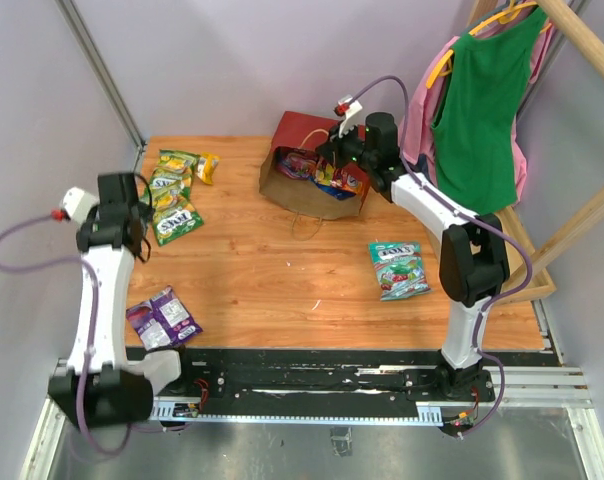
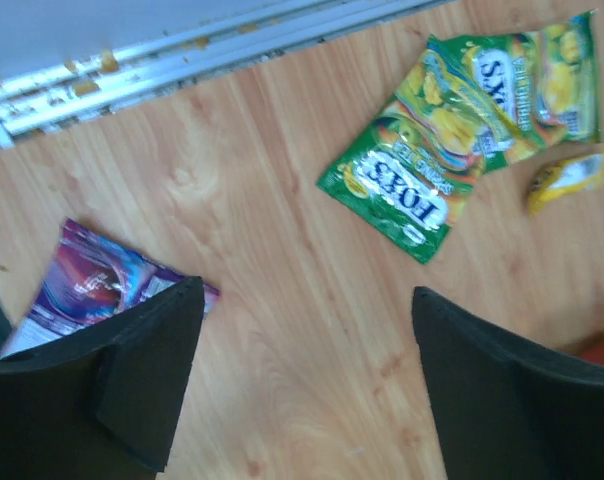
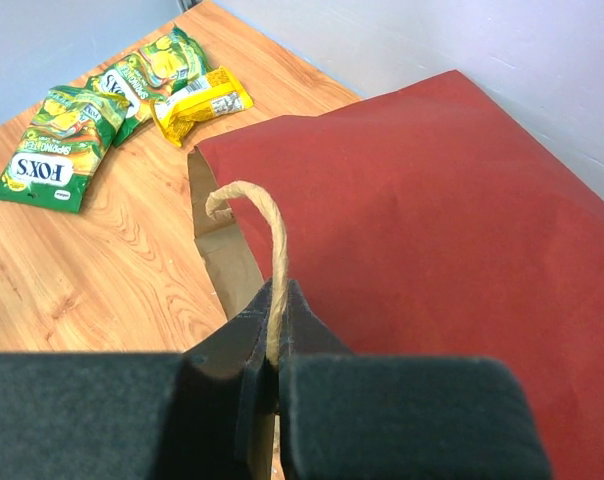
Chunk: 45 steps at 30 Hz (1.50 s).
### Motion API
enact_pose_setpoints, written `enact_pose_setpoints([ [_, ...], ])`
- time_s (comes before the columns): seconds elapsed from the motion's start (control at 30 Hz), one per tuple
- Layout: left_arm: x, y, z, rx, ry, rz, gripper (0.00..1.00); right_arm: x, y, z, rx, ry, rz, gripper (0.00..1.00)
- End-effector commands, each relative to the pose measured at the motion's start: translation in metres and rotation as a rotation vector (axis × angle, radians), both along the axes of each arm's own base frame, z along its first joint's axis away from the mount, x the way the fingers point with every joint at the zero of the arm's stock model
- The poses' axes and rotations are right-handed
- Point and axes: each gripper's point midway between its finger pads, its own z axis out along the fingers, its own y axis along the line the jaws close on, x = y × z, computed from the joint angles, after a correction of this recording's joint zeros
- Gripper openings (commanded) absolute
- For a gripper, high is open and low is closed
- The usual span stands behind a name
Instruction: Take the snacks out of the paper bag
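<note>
The task looks past halfway. A cluster of green packets (image 1: 174,200) and a small yellow packet (image 1: 208,166) lie at the far left of the worktop (image 1: 272,280). A purple packet (image 1: 163,318) sits near the left arm's base, and a teal packet (image 1: 397,268) is near the right arm. The bag (image 1: 300,132) lies on its side at the far middle with its mouth towards the arms. It still holds glossy packets (image 1: 332,178) in blue and orange-red, though how many is hard to tell from above. The right end effector (image 3: 274,320) is clenched on the bag's beige handle (image 3: 275,240), pinching the loop between its fingers. The left end effector (image 2: 307,290) is released, its fingers spread over bare wood between the purple and green packets, grasping nothing. What is left is emptying the bag.
</note>
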Motion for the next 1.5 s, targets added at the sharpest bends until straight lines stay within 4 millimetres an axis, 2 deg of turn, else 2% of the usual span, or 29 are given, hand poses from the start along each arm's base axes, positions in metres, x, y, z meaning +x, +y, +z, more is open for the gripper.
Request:
enact_pose_setpoints([
  [0.0,-0.033,-0.038,-0.057,-0.127,-0.013,-0.109,0.99,-0.013,0.006,0.019,0.054,-0.012,0.032,0.01],
  [0.07,-0.055,-0.051,-0.094,-0.195,0.044,-0.09,1.0,-0.016,0.008,0.017,0.065,0.0,0.037,0.01],
  [0.17,-0.075,-0.048,-0.131,-0.191,0.13,-0.057,1.0,-0.021,0.009,0.013,0.069,0.023,0.041,0.01],
  [0.23,-0.076,-0.048,-0.145,-0.187,0.153,-0.057,1.0,-0.026,0.008,0.008,0.065,0.041,0.046,0.02],
  [0.43,-0.061,-0.053,-0.181,-0.25,0.224,-0.039,1.0,-0.037,0.001,0.001,0.051,0.058,0.035,0.03],
  [0.57,-0.067,-0.057,-0.214,-0.293,0.311,0.016,1.0,-0.041,-0.002,0.002,0.039,0.055,0.03,0.03],
  [0.7,-0.079,-0.055,-0.235,-0.29,0.348,0.056,1.0,-0.042,-0.004,0.002,0.032,0.055,0.026,0.03],
  [0.87,-0.08,-0.052,-0.249,-0.275,0.362,0.055,0.98,-0.044,-0.005,0.003,0.036,0.054,0.025,0.03],
  [1.0,-0.067,-0.051,-0.257,-0.251,0.381,-0.03,0.86,-0.046,-0.005,0.003,0.041,0.055,0.024,0.03],
  [1.13,-0.042,-0.049,-0.25,-0.163,0.374,-0.153,0.77,-0.047,-0.006,0.006,0.045,0.049,0.019,0.03],
  [1.23,-0.016,-0.058,-0.241,-0.094,0.336,-0.275,0.71,-0.048,-0.008,0.01,0.051,0.043,0.014,0.03],
  [1.47,0.032,-0.075,-0.218,0.021,0.28,-0.493,0.69,-0.051,-0.01,0.014,0.049,0.036,0.007,0.03],
])
